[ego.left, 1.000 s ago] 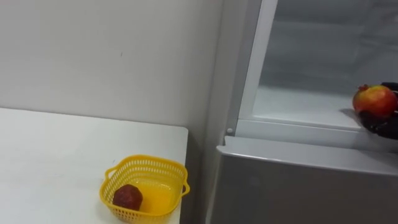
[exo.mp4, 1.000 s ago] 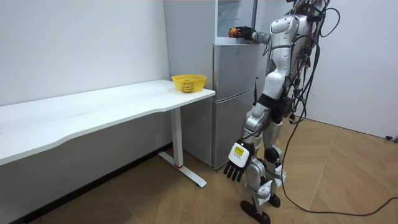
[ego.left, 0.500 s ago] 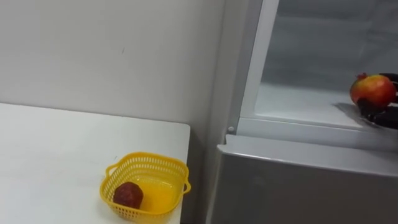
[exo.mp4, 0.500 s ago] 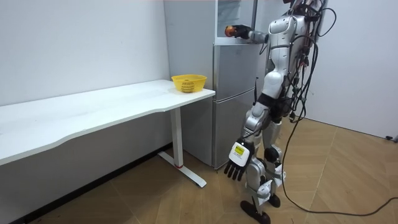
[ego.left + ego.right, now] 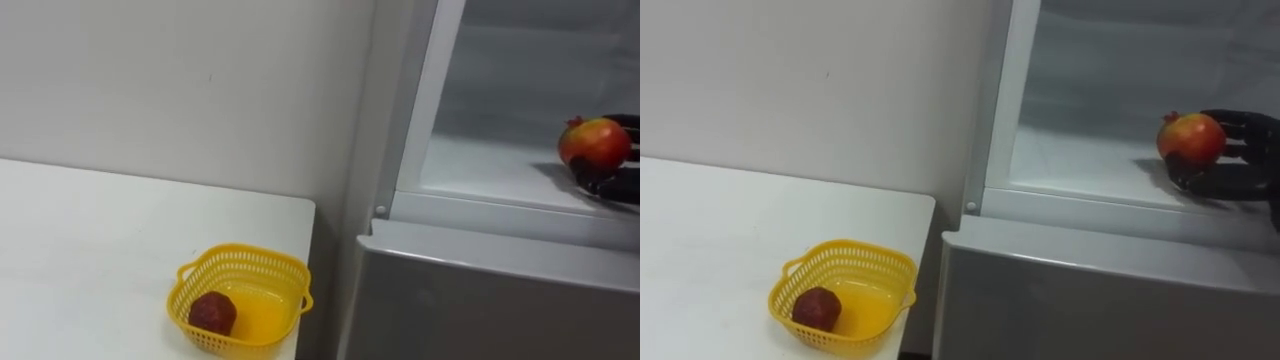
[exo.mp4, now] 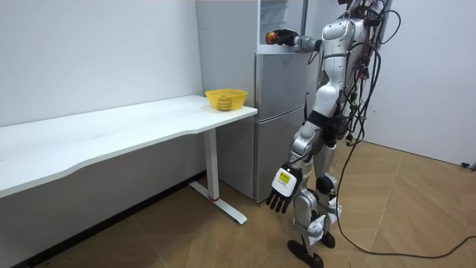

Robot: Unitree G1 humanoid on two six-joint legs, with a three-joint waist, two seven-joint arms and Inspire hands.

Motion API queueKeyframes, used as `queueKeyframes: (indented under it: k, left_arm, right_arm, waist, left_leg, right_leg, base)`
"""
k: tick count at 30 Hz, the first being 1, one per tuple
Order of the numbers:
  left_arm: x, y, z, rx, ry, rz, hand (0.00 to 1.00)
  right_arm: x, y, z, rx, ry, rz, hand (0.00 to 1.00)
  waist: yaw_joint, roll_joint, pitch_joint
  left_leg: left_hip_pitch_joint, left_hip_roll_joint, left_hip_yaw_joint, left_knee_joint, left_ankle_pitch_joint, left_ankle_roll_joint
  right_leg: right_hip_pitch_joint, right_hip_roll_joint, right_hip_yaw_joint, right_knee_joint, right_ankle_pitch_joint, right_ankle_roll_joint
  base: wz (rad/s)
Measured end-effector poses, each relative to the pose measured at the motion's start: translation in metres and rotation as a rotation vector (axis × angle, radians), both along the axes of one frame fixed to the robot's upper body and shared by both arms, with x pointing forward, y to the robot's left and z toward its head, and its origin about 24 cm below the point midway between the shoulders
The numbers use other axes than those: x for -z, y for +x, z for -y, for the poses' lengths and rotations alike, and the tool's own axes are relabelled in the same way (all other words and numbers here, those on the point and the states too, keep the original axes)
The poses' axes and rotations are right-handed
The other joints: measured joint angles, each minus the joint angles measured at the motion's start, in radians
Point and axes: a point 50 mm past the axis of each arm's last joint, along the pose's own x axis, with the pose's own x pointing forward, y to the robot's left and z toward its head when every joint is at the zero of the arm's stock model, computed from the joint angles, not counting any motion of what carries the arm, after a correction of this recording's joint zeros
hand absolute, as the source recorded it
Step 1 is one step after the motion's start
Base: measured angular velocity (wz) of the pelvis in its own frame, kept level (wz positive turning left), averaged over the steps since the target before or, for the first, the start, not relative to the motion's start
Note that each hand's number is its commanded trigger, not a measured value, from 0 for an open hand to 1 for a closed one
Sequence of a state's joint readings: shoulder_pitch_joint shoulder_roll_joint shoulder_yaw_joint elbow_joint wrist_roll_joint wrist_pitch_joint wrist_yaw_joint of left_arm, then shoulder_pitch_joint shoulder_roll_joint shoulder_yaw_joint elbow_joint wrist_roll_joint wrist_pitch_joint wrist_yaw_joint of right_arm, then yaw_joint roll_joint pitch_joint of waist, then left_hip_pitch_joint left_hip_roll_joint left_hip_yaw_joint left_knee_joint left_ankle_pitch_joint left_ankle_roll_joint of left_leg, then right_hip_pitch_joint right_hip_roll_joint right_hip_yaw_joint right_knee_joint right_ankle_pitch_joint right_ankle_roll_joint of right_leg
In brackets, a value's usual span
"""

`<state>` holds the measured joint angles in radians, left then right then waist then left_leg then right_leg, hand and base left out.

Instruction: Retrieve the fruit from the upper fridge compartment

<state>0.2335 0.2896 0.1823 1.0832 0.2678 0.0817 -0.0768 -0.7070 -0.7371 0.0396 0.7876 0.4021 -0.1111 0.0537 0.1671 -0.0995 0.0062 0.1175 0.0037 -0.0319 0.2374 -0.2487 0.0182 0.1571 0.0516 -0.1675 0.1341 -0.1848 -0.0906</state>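
Your right hand [image 5: 1230, 178] has its dark fingers curled under and behind the round red-and-yellow fruit with a small crown [image 5: 1191, 137], so it is holding it. Over the last second the fruit has risen a little against the front edge of the white shelf [image 5: 1080, 160] in the open upper compartment of the grey fridge [image 5: 1090, 300]. In the room view it has also drifted slightly toward the room view's left. Your head camera has shifted too, so part of the change you see is its own. I judge that the fruit is lifted clear of the shelf and secure, but the retrieval is not finished. It hangs over the shelf's right end, just behind the front edge, and you have yet to draw it out. Your left hand [image 6: 281, 195] hangs low beside your legs with its fingers straight and spread, holding nothing. Left of the fridge, a yellow plastic lattice basket [image 5: 855, 247] sits at the right edge of the white table [image 5: 700, 230], near the back corner. It has a dark red rounded fruit [image 5: 816, 308] inside. The count is one fruit in hand, one in the basket, one basket, one table and one fridge.
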Motion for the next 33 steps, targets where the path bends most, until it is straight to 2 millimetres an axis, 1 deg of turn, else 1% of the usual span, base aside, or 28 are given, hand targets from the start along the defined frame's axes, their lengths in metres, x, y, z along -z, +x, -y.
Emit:
queueKeyframes:
  k: [1,2,3,5,7,9,10,12,14,17,20,22,24,27,28,31,32,33]
  left_arm:
    - [0.000,-0.001,0.000,0.000,-0.001,-0.001,0.00]
    - [0.000,-0.001,0.000,0.000,0.000,-0.001,0.00]
    - [0.000,-0.002,0.000,0.002,0.001,-0.002,0.00]
    - [-0.001,-0.001,-0.001,0.006,0.003,0.003,0.00]
    - [-0.001,0.001,-0.002,0.010,0.004,0.017,0.00]
    - [-0.001,0.002,-0.001,0.011,0.003,0.023,0.00]
    - [-0.001,0.002,-0.001,0.012,0.002,0.023,0.00]
    - [-0.001,0.004,0.000,0.023,0.003,0.026,0.00]
    - [-0.001,0.004,0.000,0.028,0.005,0.030,0.00]
    - [-0.001,0.001,0.000,0.027,0.004,0.031,0.00]
    - [-0.001,-0.004,0.000,0.024,0.005,0.022,0.00]
    - [0.000,-0.005,0.001,0.023,0.001,0.020,0.00]
    - [0.000,-0.006,0.003,0.019,-0.003,0.031,0.00]
    - [0.000,-0.008,0.002,0.006,0.000,0.040,0.00]
    - [0.000,-0.008,0.002,0.006,0.001,0.042,0.00]
    - [0.000,-0.011,0.003,0.004,-0.008,0.037,0.00]
    - [0.001,-0.010,0.003,0.003,-0.009,0.037,0.00]
    - [0.001,-0.009,0.003,0.003,-0.010,0.039,0.00]
  right_arm:
    - [-0.001,0.001,-0.003,-0.011,-0.004,0.003,1.00]
    - [-0.004,0.003,-0.010,-0.038,-0.017,0.014,1.00]
    - [-0.005,0.005,-0.019,-0.069,-0.019,0.030,1.00]
    - [-0.006,0.007,-0.033,-0.112,-0.026,0.049,1.00]
    - [-0.008,0.006,-0.047,-0.167,-0.064,0.062,1.00]
    - [-0.008,0.004,-0.068,-0.245,-0.072,0.089,1.00]
    - [-0.009,0.003,-0.074,-0.265,-0.071,0.097,1.00]
    - [-0.012,-0.001,-0.097,-0.357,-0.091,0.128,1.00]
    - [-0.009,-0.005,-0.110,-0.392,-0.095,0.141,1.00]
    - [-0.010,-0.012,-0.112,-0.386,-0.092,0.163,1.00]
    - [-0.010,-0.020,-0.117,-0.402,-0.087,0.189,1.00]
    - [-0.012,-0.025,-0.119,-0.416,-0.090,0.205,1.00]
    - [-0.015,-0.032,-0.124,-0.441,-0.094,0.230,1.00]
    - [-0.021,-0.043,-0.133,-0.476,-0.112,0.281,1.00]
    - [-0.023,-0.044,-0.135,-0.483,-0.107,0.291,1.00]
    - [-0.034,-0.053,-0.150,-0.537,-0.112,0.360,1.00]
    - [-0.039,-0.059,-0.159,-0.583,-0.118,0.392,1.00]
    - [-0.042,-0.062,-0.163,-0.610,-0.120,0.408,1.00]
  waist:
    - [-0.001,0.003,-0.0016]
    - [-0.001,0.004,-0.0050]
    - [0.000,0.010,-0.0057]
    - [0.000,0.014,-0.0076]
    - [0.000,0.012,-0.0078]
    - [0.001,0.007,-0.0073]
    - [0.001,0.006,-0.0073]
    - [0.003,0.003,-0.0060]
    - [0.006,0.001,-0.0069]
    - [-0.003,0.003,-0.0060]
    - [-0.006,0.011,-0.0045]
    - [-0.007,0.021,-0.0056]
    - [-0.008,0.040,-0.0067]
    - [-0.011,0.054,-0.0091]
    - [-0.012,0.055,-0.0097]
    - [-0.018,0.054,-0.0097]
    - [-0.019,0.053,-0.0094]
    - [-0.019,0.052,-0.0097]
  left_leg:
    - [0.001,0.000,0.000,0.000,0.000,0.000]
    - [0.006,0.000,0.000,-0.002,0.000,0.000]
    - [0.013,0.001,0.000,-0.011,0.002,-0.002]
    - [0.019,0.000,0.001,-0.022,0.006,-0.009]
    - [0.021,-0.001,0.000,-0.034,0.008,-0.012]
    - [0.021,0.000,0.000,-0.035,0.008,-0.012]
    - [0.020,0.000,0.000,-0.034,0.008,-0.012]
    - [0.016,0.002,-0.001,-0.032,0.008,-0.012]
    - [0.016,0.003,-0.003,-0.031,0.008,-0.012]
    - [0.013,0.002,-0.008,-0.032,0.008,-0.012]
    - [0.013,0.002,-0.003,-0.033,0.008,-0.012]
    - [0.013,0.004,-0.001,-0.033,0.008,-0.012]
    - [0.013,0.004,0.002,-0.033,0.008,-0.012]
    - [0.013,0.005,0.005,-0.033,0.008,-0.012]
    - [0.013,0.006,0.009,-0.033,0.008,-0.012]
    - [0.014,0.010,0.024,-0.033,0.008,-0.012]
    - [0.015,0.010,0.026,-0.033,0.008,-0.012]
    - [0.016,0.011,0.027,-0.033,0.008,-0.012]
  right_leg:
    - [0.000,0.000,0.001,0.000,0.000,0.000]
    - [0.002,0.001,0.004,0.002,0.000,0.000]
    - [0.003,0.002,0.009,0.003,0.000,0.000]
    - [0.002,0.003,0.014,0.004,0.001,-0.001]
    - [-0.001,0.004,0.012,0.004,0.001,-0.002]
    - [-0.001,0.007,0.015,0.002,0.001,-0.003]
    - [-0.001,0.007,0.015,0.002,0.001,-0.004]
    - [-0.002,0.006,0.012,0.001,0.001,-0.004]
    - [0.001,0.004,0.007,0.002,0.001,-0.004]
    - [0.000,0.002,0.003,0.004,0.001,-0.003]
    - [-0.001,0.002,0.002,0.005,0.001,-0.003]
    - [-0.002,0.002,0.002,0.005,0.000,-0.003]
    - [-0.004,0.003,0.004,0.005,0.000,-0.003]
    - [-0.007,0.004,0.004,0.004,0.000,-0.003]
    - [-0.007,0.004,0.005,0.004,0.000,-0.003]
    - [-0.009,0.005,0.004,0.005,-0.001,-0.005]
    - [-0.009,0.006,0.003,0.005,-0.001,-0.005]
    - [-0.009,0.006,0.003,0.005,-0.001,-0.005]
  base:
    - [-0.07]
    - [-0.10]
    - [-0.11]
    - [-0.07]
    - [0.02]
    - [0.00]
    - [0.00]
    - [0.06]
    - [0.10]
    - [0.06]
    - [-0.03]
    - [-0.02]
    - [-0.03]
    - [-0.06]
    - [-0.14]
    - [-0.09]
    - [0.04]
    - [0.06]
